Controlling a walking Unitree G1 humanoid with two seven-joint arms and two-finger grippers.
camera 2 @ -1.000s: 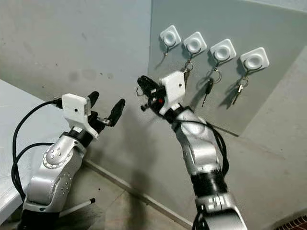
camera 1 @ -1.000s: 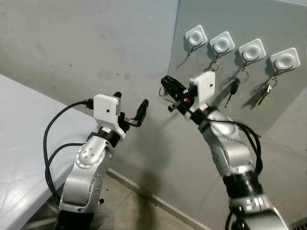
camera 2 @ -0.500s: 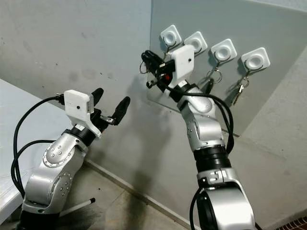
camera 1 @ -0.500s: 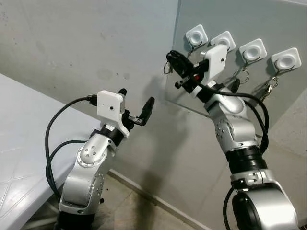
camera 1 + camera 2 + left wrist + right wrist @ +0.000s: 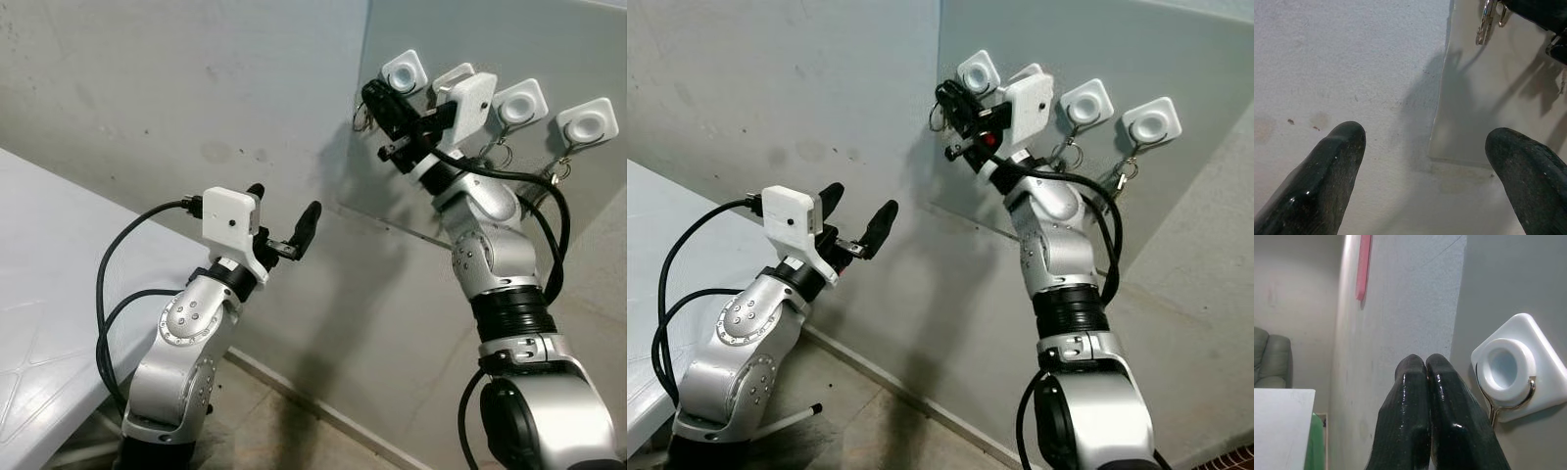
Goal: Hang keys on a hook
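A pale plaster wall [image 5: 147, 88] fills the background, and on it is fixed a grey panel [image 5: 549, 39] carrying a row of four white hooks. We hold our right gripper [image 5: 377, 98] high against the panel, just beside the leftmost hook [image 5: 403, 73]. Its two black fingers [image 5: 1425, 382] are pressed together, tips touching, pinching a key ring [image 5: 362, 117] that hangs from them below the tips. In the left wrist view the keys [image 5: 1485, 24] hang with their long axis roughly vertical, pointing down, in front of the panel's left edge. The leftmost hook shows a bare metal wire curling under its white round cap. The hooks further right [image 5: 516, 103] [image 5: 587, 119] each hold keys dangling beneath them. Our left gripper [image 5: 284, 220] hovers lower, well apart from the panel, with its fingers [image 5: 1327, 171] spread wide and holding nothing. A white table [image 5: 39, 284] stands at the left.
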